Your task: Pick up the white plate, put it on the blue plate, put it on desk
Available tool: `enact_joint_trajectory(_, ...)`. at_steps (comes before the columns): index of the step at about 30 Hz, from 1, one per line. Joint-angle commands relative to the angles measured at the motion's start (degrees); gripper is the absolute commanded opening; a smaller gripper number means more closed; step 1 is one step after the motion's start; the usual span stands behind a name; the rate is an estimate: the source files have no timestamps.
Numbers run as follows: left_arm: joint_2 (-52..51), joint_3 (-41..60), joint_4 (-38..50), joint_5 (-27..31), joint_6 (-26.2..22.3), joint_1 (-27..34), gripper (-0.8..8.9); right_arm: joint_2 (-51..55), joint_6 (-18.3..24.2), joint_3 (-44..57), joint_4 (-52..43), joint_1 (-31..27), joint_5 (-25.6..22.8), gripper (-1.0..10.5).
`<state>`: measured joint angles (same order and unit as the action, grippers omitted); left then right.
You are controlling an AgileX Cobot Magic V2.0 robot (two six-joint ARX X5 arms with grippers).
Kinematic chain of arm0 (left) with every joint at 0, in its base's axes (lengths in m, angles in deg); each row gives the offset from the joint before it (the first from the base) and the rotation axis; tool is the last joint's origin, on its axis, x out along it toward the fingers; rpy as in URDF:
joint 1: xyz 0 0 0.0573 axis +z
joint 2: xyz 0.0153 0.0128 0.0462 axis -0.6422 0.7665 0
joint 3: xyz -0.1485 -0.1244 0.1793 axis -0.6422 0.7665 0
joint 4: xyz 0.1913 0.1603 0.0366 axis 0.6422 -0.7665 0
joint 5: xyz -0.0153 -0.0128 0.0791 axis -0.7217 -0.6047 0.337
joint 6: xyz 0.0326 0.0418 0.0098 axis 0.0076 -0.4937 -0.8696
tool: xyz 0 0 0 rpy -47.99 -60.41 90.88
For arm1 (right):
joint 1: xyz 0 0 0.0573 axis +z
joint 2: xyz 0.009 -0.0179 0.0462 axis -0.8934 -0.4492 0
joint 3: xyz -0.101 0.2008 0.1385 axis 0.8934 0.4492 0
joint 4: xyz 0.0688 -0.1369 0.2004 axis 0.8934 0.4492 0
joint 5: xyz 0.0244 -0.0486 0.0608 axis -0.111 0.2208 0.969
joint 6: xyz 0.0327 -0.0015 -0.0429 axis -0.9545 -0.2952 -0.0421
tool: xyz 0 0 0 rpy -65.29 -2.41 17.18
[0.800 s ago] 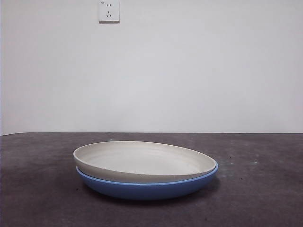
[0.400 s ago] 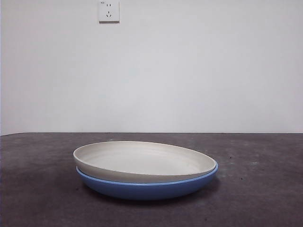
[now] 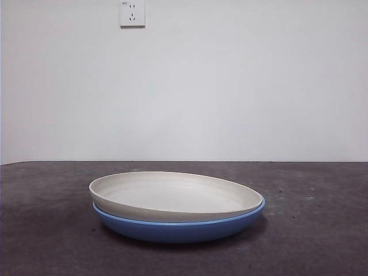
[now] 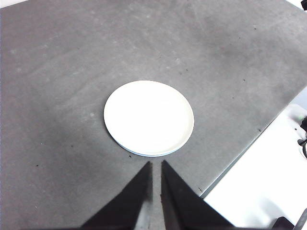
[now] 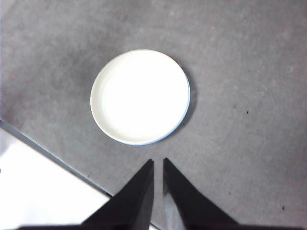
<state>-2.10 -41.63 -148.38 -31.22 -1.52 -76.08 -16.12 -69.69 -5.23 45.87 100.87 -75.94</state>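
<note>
The desk is a flat, matte, faintly speckled grey-brown slab. At its middle sits the glossy round blue plate, and the matte cream white plate nests inside it, shifted slightly off-centre. High above the stack, the left gripper and right gripper hang empty, jaws nearly closed.

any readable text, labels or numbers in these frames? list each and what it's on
Wall socket: a tiny dark mark at its top left corner, too small to read.
White plate: no text or mark visible.
Blue plate: no text or mark visible.
Desk: only specks, no writing.
Nothing readable in either wrist view.
</note>
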Motion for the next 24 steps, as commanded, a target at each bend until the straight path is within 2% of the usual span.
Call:
enact_joint_trajectory(1, 0.2, -0.8, 0.7, 0.3, 0.3, -0.3, 0.24, -0.4, -0.5, -0.9, -1.7, 0.6, -0.3, 0.2)
enact_joint_trajectory(16, 0.2, -0.7, 0.6, 0.3, 0.3, 0.4, 0.24, -0.4, -0.5, -0.9, -1.9, 0.6, -0.2, 0.2)
enact_joint_trajectory(19, 0.3, -0.3, 0.9, -0.4, 0.3, 3.2, 0.24, -0.4, -0.5, -0.9, -1.9, 0.6, -0.2, 0.2)
enact_joint_trajectory(24, -1.1, 6.2, 6.2, -0.8, 0.3, 13.8, 0.24, -0.4, -0.5, -0.9, -1.9, 0.6, -0.2, 0.2)
